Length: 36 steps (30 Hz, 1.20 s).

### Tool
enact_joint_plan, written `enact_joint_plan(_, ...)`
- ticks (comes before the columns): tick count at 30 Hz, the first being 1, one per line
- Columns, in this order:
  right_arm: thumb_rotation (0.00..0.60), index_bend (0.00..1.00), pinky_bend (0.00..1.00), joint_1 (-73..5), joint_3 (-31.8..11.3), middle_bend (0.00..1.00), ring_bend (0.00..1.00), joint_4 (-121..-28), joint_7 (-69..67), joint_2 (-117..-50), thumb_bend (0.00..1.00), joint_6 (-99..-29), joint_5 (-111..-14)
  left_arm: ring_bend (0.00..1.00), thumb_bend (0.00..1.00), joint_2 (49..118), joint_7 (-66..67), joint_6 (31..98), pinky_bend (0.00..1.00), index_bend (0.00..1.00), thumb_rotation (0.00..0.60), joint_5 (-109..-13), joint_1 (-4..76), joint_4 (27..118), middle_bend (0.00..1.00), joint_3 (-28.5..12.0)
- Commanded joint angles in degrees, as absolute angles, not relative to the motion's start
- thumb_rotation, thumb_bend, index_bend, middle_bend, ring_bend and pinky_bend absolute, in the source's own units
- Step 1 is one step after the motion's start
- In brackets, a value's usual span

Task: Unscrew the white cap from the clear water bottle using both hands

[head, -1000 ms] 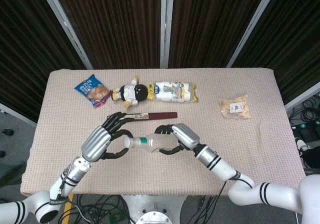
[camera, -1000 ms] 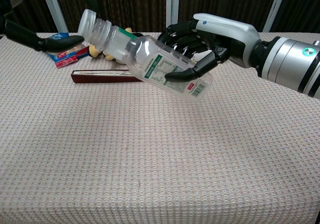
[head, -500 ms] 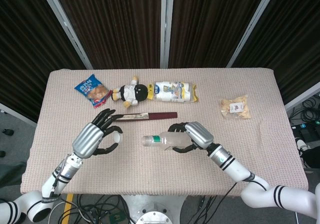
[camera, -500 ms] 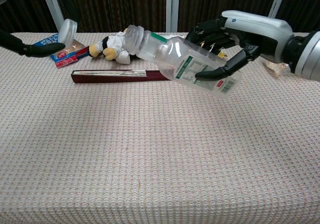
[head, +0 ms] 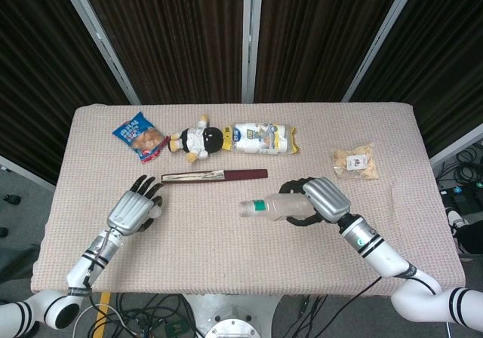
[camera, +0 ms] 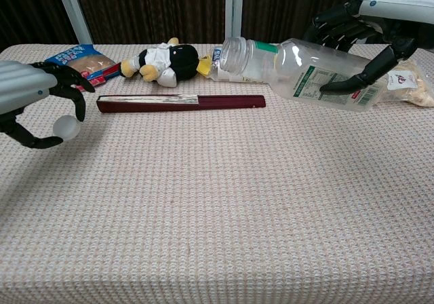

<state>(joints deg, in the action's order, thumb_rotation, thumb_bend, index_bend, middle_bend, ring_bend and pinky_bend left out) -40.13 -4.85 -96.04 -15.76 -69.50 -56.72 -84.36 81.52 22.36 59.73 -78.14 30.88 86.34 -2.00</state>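
Cap [camera: 66, 127] off — bottle [head: 274, 206] uncapped.

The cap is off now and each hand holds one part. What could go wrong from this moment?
1. The bottle lies tilted in the right hand, open mouth sideways. Any liquid inside, which I cannot see, might spill on the table.
2. The left hand holds the small round cap only at its fingertips. It may slip and roll away.
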Motion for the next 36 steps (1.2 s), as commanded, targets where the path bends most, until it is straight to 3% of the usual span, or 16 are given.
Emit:
enact_joint_plan(1, 0.6, 0.57, 0.53, -40.22, -4.91, 0.51, 0.41, -96.79, -14.23, -69.28, 0.38, -55.28, -82.99, 0.04, 0.27, 82.58, 24.82, 57.04, 0.05, 0.35, 0.6, -74.46, 31.73, 86.43, 0.12, -2.33)
enact_joint_plan(7, 0.6, 0.57, 0.51, -40.88, -4.72, 0.5, 0.41, -96.18, -9.65, -70.27, 0.38, -52.93, -81.34, 0.04, 0.11, 80.65, 23.5, 59.44, 0.05, 0.16, 0.6, -71.49, 30.47, 90.39, 0.1, -4.0)
enact_joint_plan(11, 0.6, 0.56, 0.46, -41.6, -4.78, 0.5, 0.38, -94.41, -2.88, -72.87, 0.38, -51.33, -78.43, 0.04, 0.09, 77.57, 16.12, 65.48, 0.05, 0.14, 0.6, -74.78, 27.09, 92.88, 0.1, -4.26)
enact_joint_plan(16, 0.6, 0.48, 0.4, -42.65, -5.78, 0.46, 0.32, -90.99, 3.44, -78.41, 0.37, -50.21, -73.76, 0.04, 0.09, 74.82, 9.46, 73.0, 0.05, 0.14, 0.6, -78.82, 23.23, 92.83, 0.1, -4.34)
enact_joint_plan(18, 0.6, 0.39, 0.37, -43.33, -6.03, 0.42, 0.28, -89.83, 5.02, -80.63, 0.35, -49.19, -72.16, 0.04, 0.09, 73.75, 7.31, 75.67, 0.05, 0.14, 0.6, -79.5, 21.63, 92.74, 0.1, -4.46)
enact_joint_plan(21, 0.6, 0.11, 0.24, -44.33, -5.57, 0.29, 0.14, -89.0, 9.87, -82.61, 0.25, -47.6, -69.39, 0.04, 0.09, 72.43, 5.44, 77.9, 0.05, 0.14, 0.6, -79.39, 19.84, 92.75, 0.1, -4.6)
enact_joint_plan(23, 0.6, 0.01, 0.16, -44.57, -5.16, 0.21, 0.05, -89.25, 13.18, -83.26, 0.2, -47.54, -67.69, 0.04, 0.09, 71.75, 4.64, 78.69, 0.05, 0.14, 0.6, -79.02, 18.96, 92.71, 0.1, -4.68)
enact_joint_plan(29, 0.6, 0.0, 0.05, -43.06, -4.7, 0.06, 0.0, -93.45, 18.0, -81.19, 0.16, -51.04, -65.25, 0.04, 0.09, 69.89, 3.58, 80.94, 0.05, 0.14, 0.6, -77.68, 16.37, 91.82, 0.1, -5.03)
enact_joint_plan(33, 0.6, 0.0, 0.05, -38.42, -3.8, 0.05, 0.0, -96.98, 15.67, -75.38, 0.16, -57.67, -68.06, 0.04, 0.09, 68.19, 3.43, 82.73, 0.05, 0.14, 0.6, -76.41, 14.15, 91.34, 0.1, -5.15)
enact_joint_plan(36, 0.6, 0.0, 0.05, -33.5, -2.7, 0.1, 0.0, -97.61, 10.92, -71.05, 0.17, -64.81, -72.87, 0.04, 0.09, 67.51, 3.5, 84.19, 0.04, 0.14, 0.6, -76.21, 12.47, 90.1, 0.1, -4.8)
